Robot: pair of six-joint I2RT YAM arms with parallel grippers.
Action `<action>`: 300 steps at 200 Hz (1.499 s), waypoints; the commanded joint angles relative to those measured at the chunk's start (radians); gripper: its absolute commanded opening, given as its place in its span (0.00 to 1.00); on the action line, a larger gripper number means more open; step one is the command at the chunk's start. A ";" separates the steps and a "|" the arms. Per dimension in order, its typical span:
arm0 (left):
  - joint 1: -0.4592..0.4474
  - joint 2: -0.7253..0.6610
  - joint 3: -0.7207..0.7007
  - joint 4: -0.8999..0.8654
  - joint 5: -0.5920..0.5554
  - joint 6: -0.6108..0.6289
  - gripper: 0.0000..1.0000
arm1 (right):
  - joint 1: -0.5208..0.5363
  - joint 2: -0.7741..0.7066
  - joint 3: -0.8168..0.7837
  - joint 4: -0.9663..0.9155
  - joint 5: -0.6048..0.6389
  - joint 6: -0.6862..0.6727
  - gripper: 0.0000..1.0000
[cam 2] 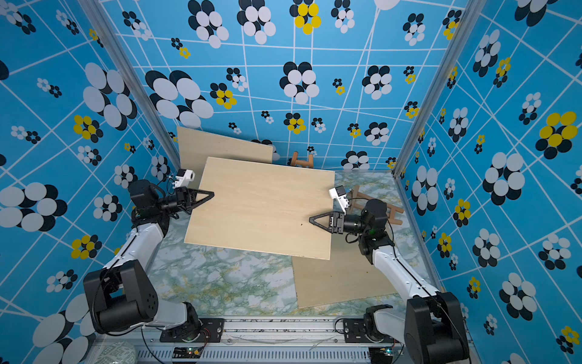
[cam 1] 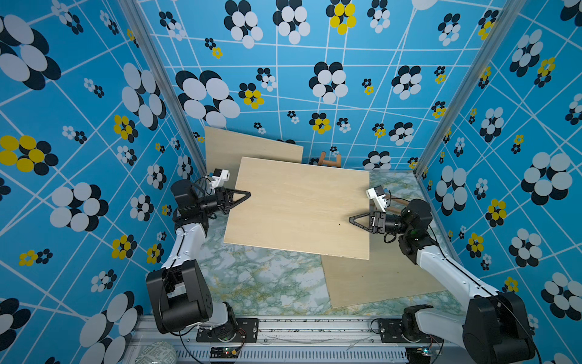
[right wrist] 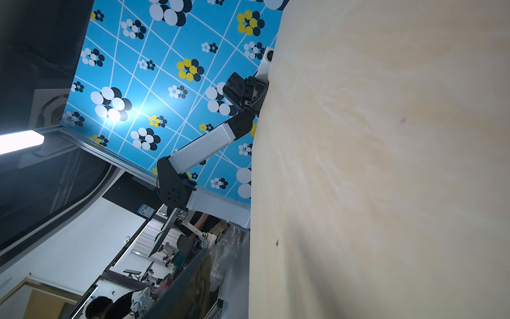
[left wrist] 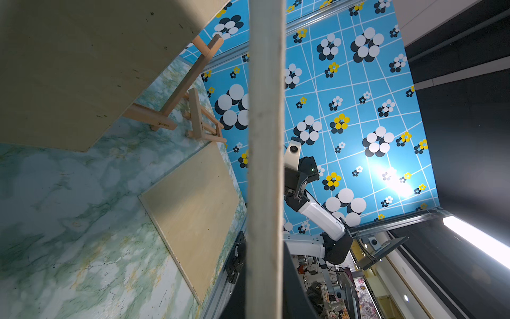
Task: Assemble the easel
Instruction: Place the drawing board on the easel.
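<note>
A booth with blue walls [cam 1: 315,78] printed with white, black and yellow dot-flowers surrounds a green-and-white marbled table [cam 1: 267,283].

At the far left corner, a pale plywood panel, the leaning board [cam 1: 239,148], stands propped against the back wall. Just in front of it, the left gripper [cam 1: 247,194] reaches in from the left, and its jaws are closed tight on the left edge of a second, larger panel, the held board [cam 1: 299,205]. In the left wrist view that edge runs straight through the middle of the frame. The held board is raised off the table and spans most of the space between the two arms.

Behind the far edge of the held board, near the back wall, the top of a small wooden easel frame [cam 1: 330,161] shows; the panel hides its lower part.

Further right, the right gripper [cam 1: 352,219] points in from the right, its tip over the held board near that board's right edge. (It shows only side-on, so how far its jaws are apart, and whether they grip the panel, cannot be told.)

Behind the right arm, a second easel piece [cam 2: 359,193] lies on the table near the right wall. At the front right, a third panel, the flat board [cam 1: 378,277], lies on the table, its far part hidden by the held board.
</note>
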 commanded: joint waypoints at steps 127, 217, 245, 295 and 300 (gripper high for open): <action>0.048 0.060 0.034 0.689 -0.175 -0.266 0.00 | -0.094 0.060 0.150 0.501 0.011 0.344 0.65; 0.022 0.083 0.054 0.757 -0.171 -0.320 0.00 | -0.072 0.191 0.211 0.809 0.033 0.604 0.47; 0.011 0.098 0.067 0.784 -0.168 -0.346 0.00 | -0.069 0.185 0.190 0.760 0.026 0.566 0.37; 0.005 0.115 0.081 0.788 -0.167 -0.361 0.00 | -0.036 0.182 0.194 0.755 0.017 0.549 0.05; 0.005 0.113 0.082 0.780 -0.169 -0.354 0.00 | -0.037 0.182 0.192 0.753 0.015 0.540 0.00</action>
